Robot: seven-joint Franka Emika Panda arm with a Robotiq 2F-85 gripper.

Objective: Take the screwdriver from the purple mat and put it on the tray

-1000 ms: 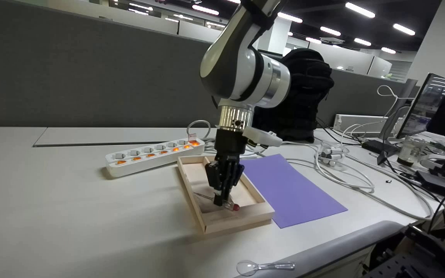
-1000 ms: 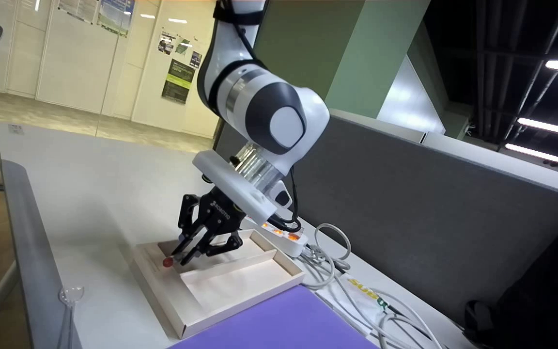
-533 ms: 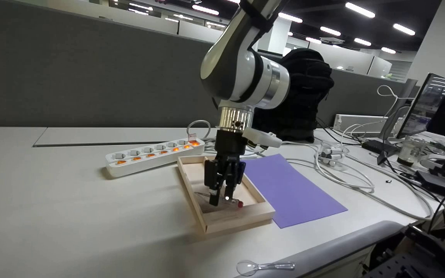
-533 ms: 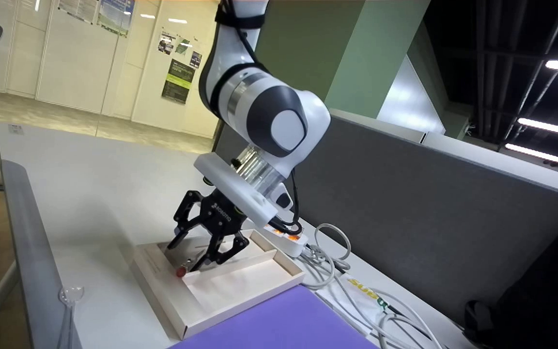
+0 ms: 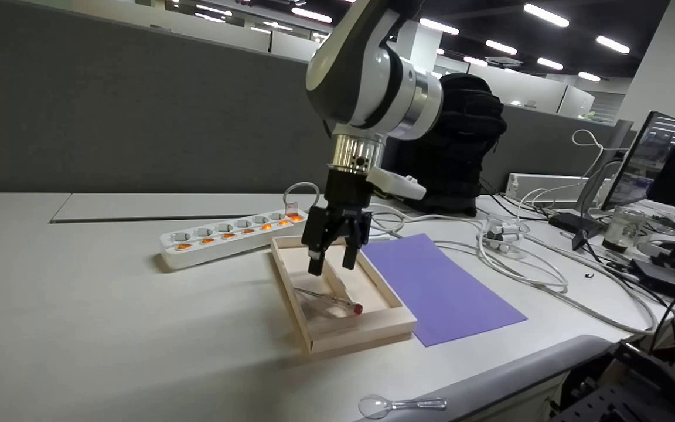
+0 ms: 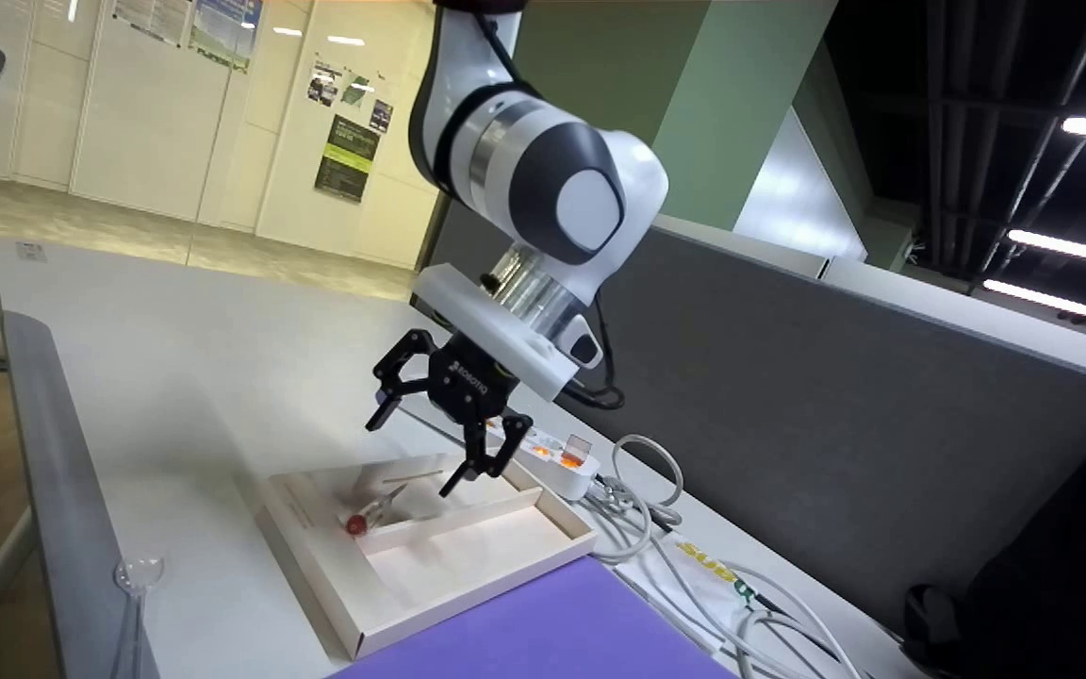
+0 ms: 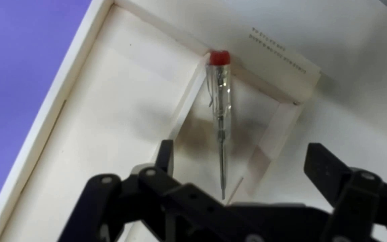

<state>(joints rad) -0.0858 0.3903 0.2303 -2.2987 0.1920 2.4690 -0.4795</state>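
Over the tray [image 6: 475, 556], the gripper [image 5: 332, 266] sits higher than before, fingers spread. Well below lies the screwdriver [image 7: 221, 124], red end by the near rim [image 5: 367, 327].

White power strip [image 5: 232, 239], orange switches [image 5: 266, 227] glowing. Black backpack [image 5: 460, 135] before partition [image 5: 138, 117]. Clear spoon [image 5: 393, 405] at desk edge [image 5: 519, 372]. Poster [image 6: 347, 158] on wall [image 6: 383, 217].

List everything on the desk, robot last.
Mat: 1, purple, on desk
Tray: 1, pale wood, beside mat
Screwdriver: 1, clear and red, mostly in tray compartment away from mat
Power strip: 1, white, beyond tray
Cables: several, mostly white, beyond mat
Spoon: 1, clear, at desk edge
Backpack: 1, black, by partition
Monitor: at least 1, black, beyond cables
Jar: 1, clear, near monitor
Clutter: several, mixed, among cables and by monitor
Arm: 1, white and grey, above desk
Gripper: 1, black, open above tray
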